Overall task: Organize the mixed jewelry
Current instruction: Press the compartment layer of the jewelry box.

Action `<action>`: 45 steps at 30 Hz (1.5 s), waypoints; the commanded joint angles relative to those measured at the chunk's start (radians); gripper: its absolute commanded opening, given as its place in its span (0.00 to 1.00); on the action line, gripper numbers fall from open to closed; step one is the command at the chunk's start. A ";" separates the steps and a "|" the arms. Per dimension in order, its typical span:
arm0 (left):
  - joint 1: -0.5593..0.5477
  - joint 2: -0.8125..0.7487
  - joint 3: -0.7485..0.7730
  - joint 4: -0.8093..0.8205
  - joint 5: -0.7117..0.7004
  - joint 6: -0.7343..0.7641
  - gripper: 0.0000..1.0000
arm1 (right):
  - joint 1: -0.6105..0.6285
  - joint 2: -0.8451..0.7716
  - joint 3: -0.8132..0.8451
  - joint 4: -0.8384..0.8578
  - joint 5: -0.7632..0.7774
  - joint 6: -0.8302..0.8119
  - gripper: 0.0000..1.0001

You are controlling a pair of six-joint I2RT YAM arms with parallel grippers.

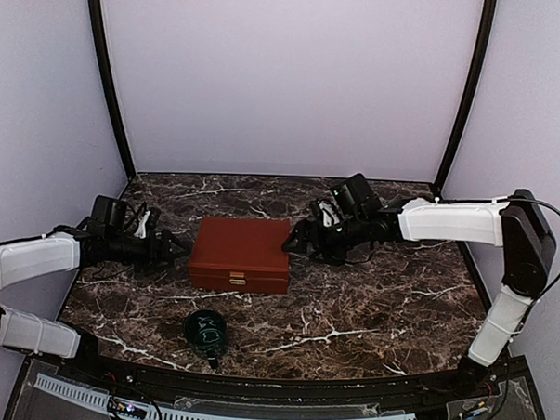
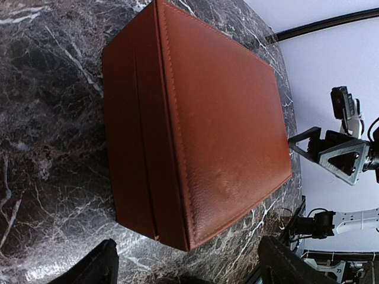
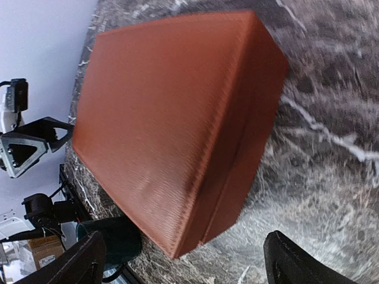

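A closed reddish-brown leather box [image 1: 241, 253] sits in the middle of the marble table [image 1: 369, 307]. The mixed jewelry is hidden; none of it shows in any view. My left gripper [image 1: 178, 249] is at the box's left end, open, its fingers spread wider than the box corner [image 2: 177, 236] and apart from it. My right gripper [image 1: 293, 240] hovers at the box's right end, also open, with the corner of the box [image 3: 183, 248] just ahead of its fingers [image 3: 296, 260]. Neither gripper holds anything.
A dark green cup [image 1: 205, 329] stands near the front edge, just ahead of the box, and shows beside the right gripper's finger [image 3: 115, 239]. Pale enclosure walls with dark posts [image 1: 109, 82] surround the table.
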 commanded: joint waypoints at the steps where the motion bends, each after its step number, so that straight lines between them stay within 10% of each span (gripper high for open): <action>1: -0.017 0.003 -0.022 0.028 0.000 -0.038 0.84 | 0.035 0.014 -0.029 0.059 0.034 0.099 0.93; 13: -0.035 0.075 -0.041 0.040 -0.006 -0.010 0.56 | 0.072 0.100 -0.020 0.022 0.062 0.108 0.65; 27: -0.044 0.124 -0.062 0.017 -0.050 0.029 0.43 | 0.072 0.136 -0.056 -0.014 0.114 0.105 0.59; 33: -0.044 0.131 -0.075 0.016 -0.069 0.031 0.43 | 0.073 0.137 -0.073 -0.004 0.130 0.107 0.58; 38: -0.044 0.054 -0.027 0.006 -0.075 0.091 0.69 | 0.073 0.080 -0.063 0.022 0.166 0.070 0.61; 45: -0.044 -0.016 0.109 0.027 -0.101 0.205 0.82 | 0.071 -0.038 0.008 0.011 0.285 -0.092 0.86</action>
